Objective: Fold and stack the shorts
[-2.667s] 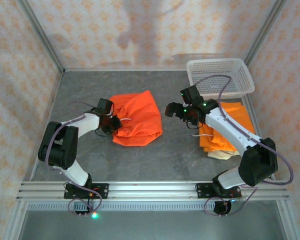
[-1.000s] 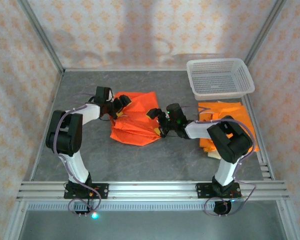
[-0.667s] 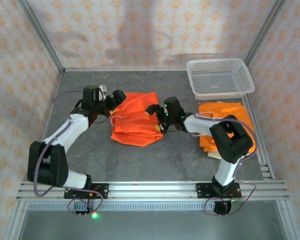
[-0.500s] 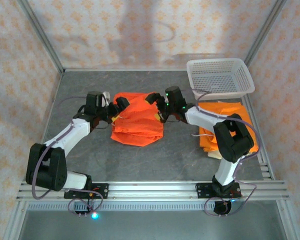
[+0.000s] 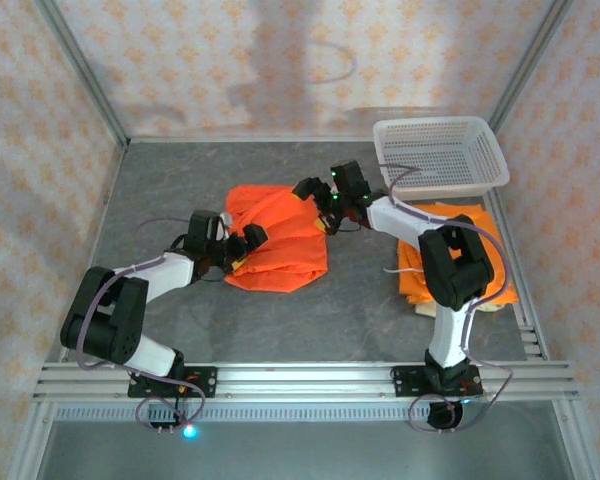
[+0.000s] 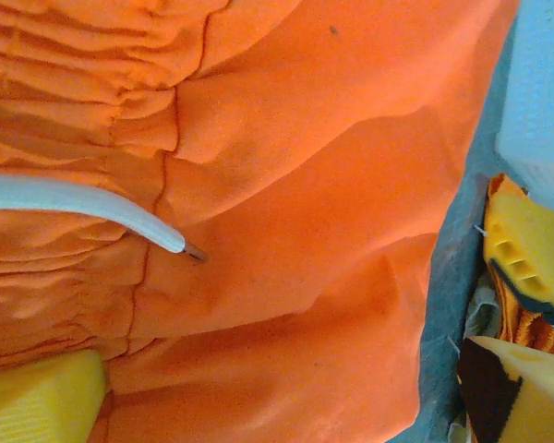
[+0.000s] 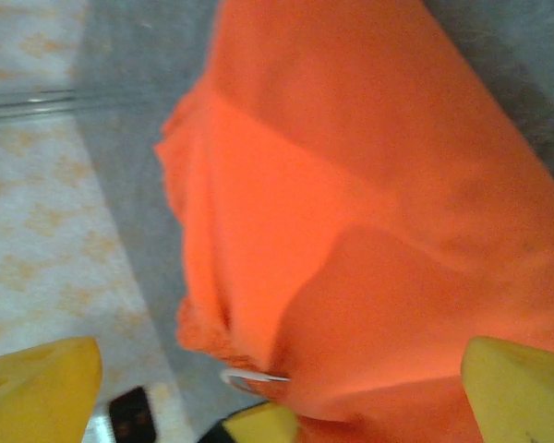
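Nearest me, on the right side of the grey table [image 5: 350, 315], sits a flat stack partly hidden by my right arm. The beige shorts [image 5: 432, 311] lie underneath, showing as a pale strip at the near edge. The folded orange shorts [image 5: 416, 282] lie on top, their long axis running from near to far. Left of that, around the table's middle, the loose orange shorts [image 5: 280, 240] lie in a rumpled heap about as wide as it is deep, so I cannot give it a clear long axis. My left claw [image 5: 248, 241] rests at the heap's near left edge with its yellow fingers [image 6: 37, 401] spread wide, cloth lying between them but not pinched. In the left wrist view the gathered waistband runs down the left side, with a white drawstring [image 6: 83, 205] lying across it; which way the legs point I cannot tell. Farther back, my right claw [image 5: 314, 193] sits at the heap's far right corner, also gaping wide over orange cloth without gripping it. Beyond it, in the far right corner, stands the white mesh basket [image 5: 480, 186], just behind the stack.
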`<control>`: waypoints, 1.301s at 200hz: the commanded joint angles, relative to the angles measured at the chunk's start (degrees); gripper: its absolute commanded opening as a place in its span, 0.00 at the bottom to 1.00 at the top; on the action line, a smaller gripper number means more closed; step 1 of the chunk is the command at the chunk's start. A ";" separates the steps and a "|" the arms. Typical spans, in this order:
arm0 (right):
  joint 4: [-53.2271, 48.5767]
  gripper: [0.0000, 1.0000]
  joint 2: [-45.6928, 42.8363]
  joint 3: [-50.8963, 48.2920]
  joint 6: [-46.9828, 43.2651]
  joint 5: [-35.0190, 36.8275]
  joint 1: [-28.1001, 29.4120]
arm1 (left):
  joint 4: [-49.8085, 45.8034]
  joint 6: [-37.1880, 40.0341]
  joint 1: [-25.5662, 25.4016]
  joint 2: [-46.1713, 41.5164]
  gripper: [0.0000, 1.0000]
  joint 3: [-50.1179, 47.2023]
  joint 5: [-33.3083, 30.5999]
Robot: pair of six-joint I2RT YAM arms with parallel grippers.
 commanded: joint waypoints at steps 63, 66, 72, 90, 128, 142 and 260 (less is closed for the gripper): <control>-27.83 1.00 1.45 8.92 -36.98 6.50 -1.20 | -18.52 7.98 -0.27 -12.89 1.00 9.25 -7.34; -28.28 0.99 1.68 9.25 -37.72 6.53 -1.26 | -18.51 7.94 -0.29 -12.79 1.00 9.66 -7.28; -29.01 0.99 2.21 9.86 -38.91 6.41 -1.27 | -18.43 7.81 -0.30 -12.33 1.00 10.25 -7.18; -30.89 0.97 3.98 11.94 -41.60 5.94 -1.27 | -17.39 7.59 -0.27 -9.50 1.00 11.31 -7.29; -31.53 0.95 7.07 14.42 -43.90 2.84 -1.27 | -12.25 7.49 -0.23 -1.05 1.00 10.66 -7.93; -31.57 0.93 8.37 15.29 -44.20 1.95 -1.20 | -10.27 7.26 -0.05 2.06 1.00 9.74 -8.47; -28.96 0.76 16.54 20.19 -44.52 -3.96 -1.27 | -2.83 5.92 0.71 9.80 1.00 2.42 -10.90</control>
